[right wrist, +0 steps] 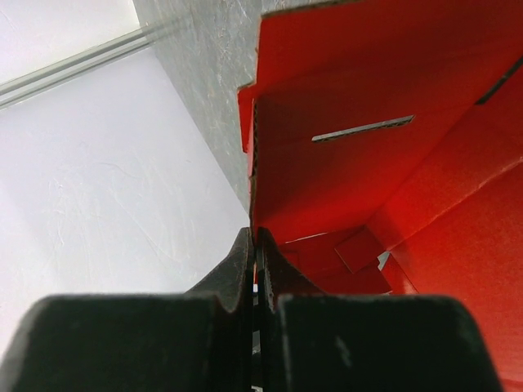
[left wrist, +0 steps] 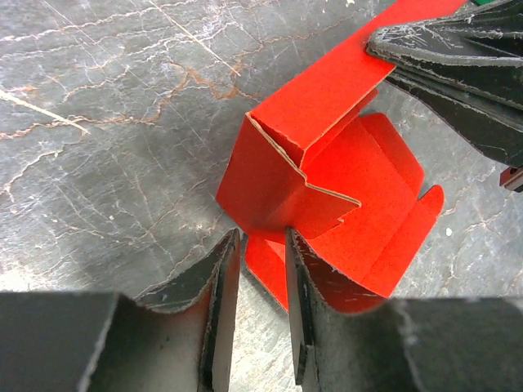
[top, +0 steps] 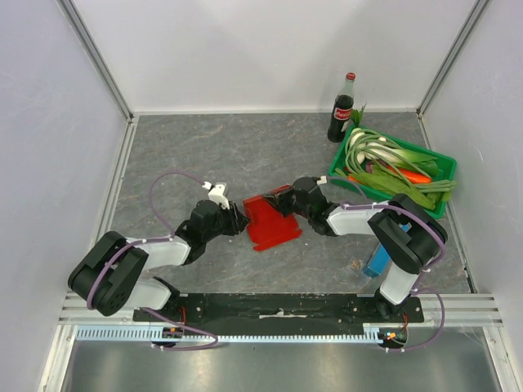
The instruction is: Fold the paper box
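Note:
The red paper box (top: 274, 224) lies partly folded on the grey table between my two grippers. In the left wrist view the paper box (left wrist: 327, 163) has one wall raised and creased, with rounded flaps flat on the table behind it. My left gripper (left wrist: 261, 237) is open, its jaws a little apart, and its tips are at the near corner of the raised wall. From the right, my right gripper (right wrist: 255, 233) is shut on the thin edge of a standing panel of the paper box (right wrist: 368, 163). Its black fingers (left wrist: 458, 57) pinch that panel's top.
A green crate (top: 392, 167) of vegetables stands at the right, with a cola bottle (top: 341, 110) behind it. A blue box (top: 377, 261) stands by the right arm's base. White walls close off the table on three sides.

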